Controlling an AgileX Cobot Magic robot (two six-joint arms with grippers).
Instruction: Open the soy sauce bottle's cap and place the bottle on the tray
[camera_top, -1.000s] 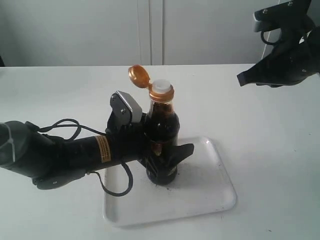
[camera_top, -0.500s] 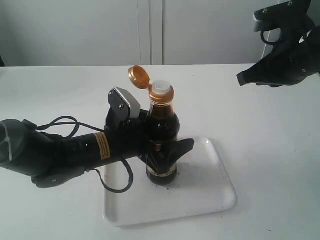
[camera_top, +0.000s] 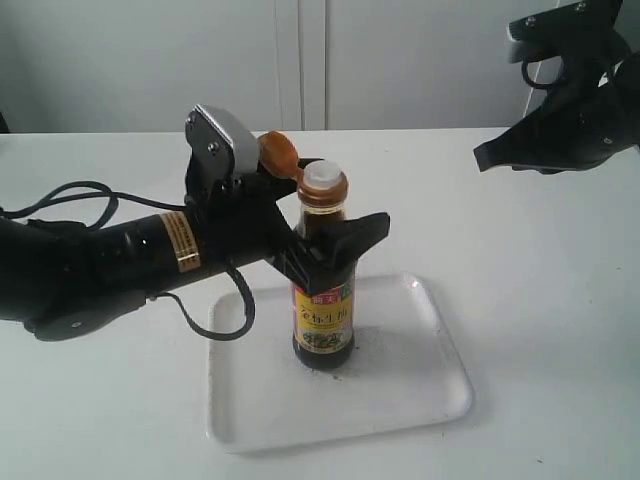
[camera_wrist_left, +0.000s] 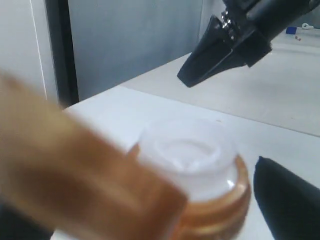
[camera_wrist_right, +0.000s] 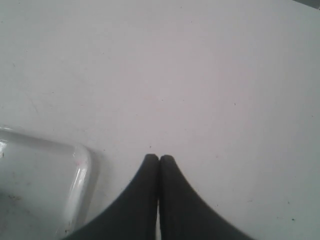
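White worktop (camera_top: 540, 300), bottle standing on the tray.
We see the soy sauce bottle (camera_top: 323, 300) upright on the tray (camera_top: 420, 390), cap (camera_top: 278, 152) flipped open; left jaws (camera_top: 335, 250) spread around its neck, right jaws (camera_wrist_right: 159, 165) closed, empty.

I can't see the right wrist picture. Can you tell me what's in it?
Two black claw fingers press together, holding nothing, above a bare white table. A rounded corner of the white tray peeks in beside them.

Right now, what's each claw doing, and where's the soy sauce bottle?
Left gripper open, up around the bottle's neck. Right gripper shut, holding nothing, off to the side. Soy sauce bottle upright on the tray, cap flipped open. Nothing in the way.
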